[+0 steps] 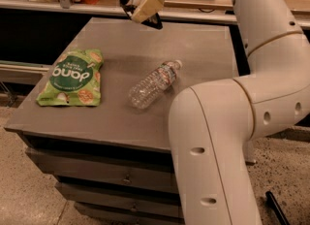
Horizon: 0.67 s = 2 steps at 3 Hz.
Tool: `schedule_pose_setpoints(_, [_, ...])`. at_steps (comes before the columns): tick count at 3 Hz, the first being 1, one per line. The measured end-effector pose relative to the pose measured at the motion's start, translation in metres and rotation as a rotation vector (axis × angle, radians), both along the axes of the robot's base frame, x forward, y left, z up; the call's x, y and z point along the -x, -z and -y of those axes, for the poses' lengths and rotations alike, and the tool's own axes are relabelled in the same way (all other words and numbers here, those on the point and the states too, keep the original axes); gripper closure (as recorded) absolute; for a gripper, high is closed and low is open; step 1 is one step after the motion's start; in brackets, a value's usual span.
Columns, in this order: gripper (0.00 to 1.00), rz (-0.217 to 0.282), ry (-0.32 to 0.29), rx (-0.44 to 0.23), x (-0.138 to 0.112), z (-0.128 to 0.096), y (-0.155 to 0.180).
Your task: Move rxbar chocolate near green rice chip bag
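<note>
My gripper [144, 11] hangs above the far part of the grey table [198, 40], to the left of its middle. Its tan fingers are shut on the rxbar chocolate [156, 24], a small black bar that sticks out on both sides of them and is off the table top. The green rice chip bag [71, 77] lies flat near the table's left edge, with its dark-green circle and white lettering facing up. The bar is well behind and to the right of the bag.
A clear plastic water bottle [155, 82] lies on its side in the middle of the table, between gripper and front edge. My white arm [227, 136] fills the right foreground. A counter [58, 1] with items runs behind the table. Drawers [106, 175] sit under the table top.
</note>
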State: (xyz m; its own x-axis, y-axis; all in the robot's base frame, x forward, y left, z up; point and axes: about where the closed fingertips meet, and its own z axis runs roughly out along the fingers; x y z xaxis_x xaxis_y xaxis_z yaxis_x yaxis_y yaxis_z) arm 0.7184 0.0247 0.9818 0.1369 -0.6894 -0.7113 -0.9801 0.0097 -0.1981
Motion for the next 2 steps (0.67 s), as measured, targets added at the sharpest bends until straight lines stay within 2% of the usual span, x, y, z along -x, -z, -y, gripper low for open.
schedule_pose_setpoints(1, [1.0,0.04,0.049,-0.017,-0.016,-0.019,-0.004])
schedule_pose_setpoints(2, [1.0,0.12,0.111,-0.045,-0.024,-0.042,-0.023])
